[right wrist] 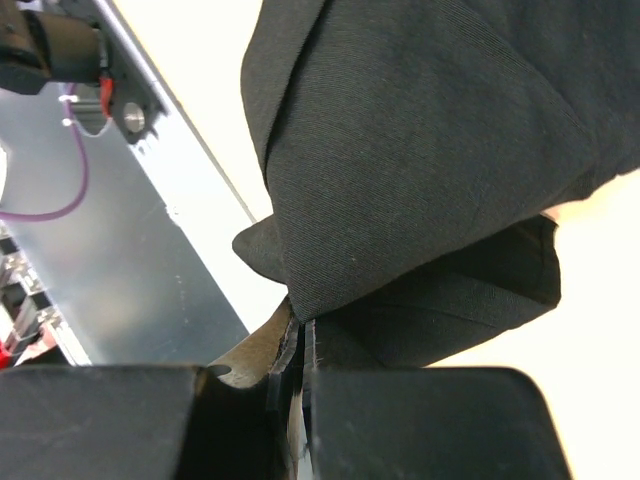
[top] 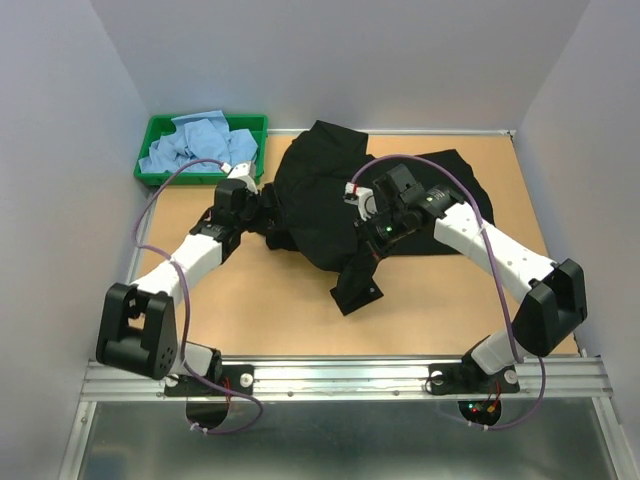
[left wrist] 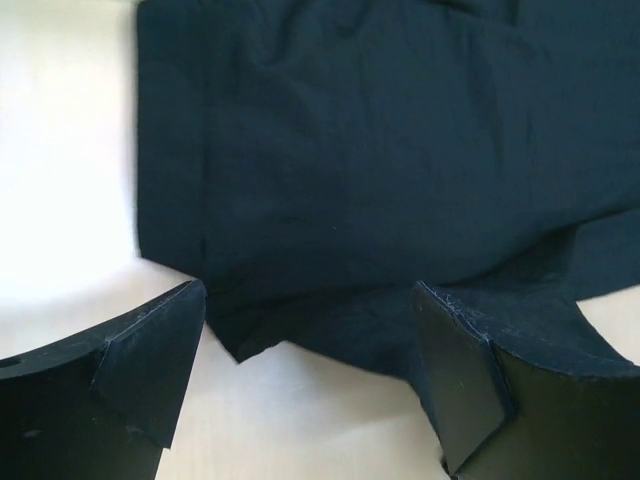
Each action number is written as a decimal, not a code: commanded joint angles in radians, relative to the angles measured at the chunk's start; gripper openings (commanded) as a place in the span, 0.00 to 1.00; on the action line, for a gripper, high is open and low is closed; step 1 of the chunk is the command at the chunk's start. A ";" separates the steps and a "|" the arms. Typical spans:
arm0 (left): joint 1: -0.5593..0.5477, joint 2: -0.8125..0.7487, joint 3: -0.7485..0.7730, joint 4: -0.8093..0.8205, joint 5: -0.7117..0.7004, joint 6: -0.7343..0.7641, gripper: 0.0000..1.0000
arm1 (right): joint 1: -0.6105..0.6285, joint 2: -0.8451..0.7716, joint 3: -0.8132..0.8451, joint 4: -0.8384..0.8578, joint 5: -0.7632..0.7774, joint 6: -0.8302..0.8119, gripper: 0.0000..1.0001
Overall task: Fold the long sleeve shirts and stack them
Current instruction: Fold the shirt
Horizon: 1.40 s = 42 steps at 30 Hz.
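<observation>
The black shirt [top: 320, 190] lies bunched near the bench's [top: 270, 310] far edge, right claw [right wrist: 300, 350] pinching a fold, left claw [left wrist: 308, 300] spread over its edge and best closed squarely on 1 layer.

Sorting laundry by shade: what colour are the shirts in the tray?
Light blue. The shirts in the green tray show best from the top external view.

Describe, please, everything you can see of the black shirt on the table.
The black shirt is soft, matte woven cloth, crumpled and unfolded across the far middle of the wooden table, one part trailing toward the near edge. The right jaws are shut on a fold of it; the left jaws stand open at its left edge.
</observation>
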 commanded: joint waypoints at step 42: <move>0.038 0.207 0.157 -0.160 0.102 -0.008 0.97 | -0.015 0.217 0.323 0.085 0.337 -0.054 0.04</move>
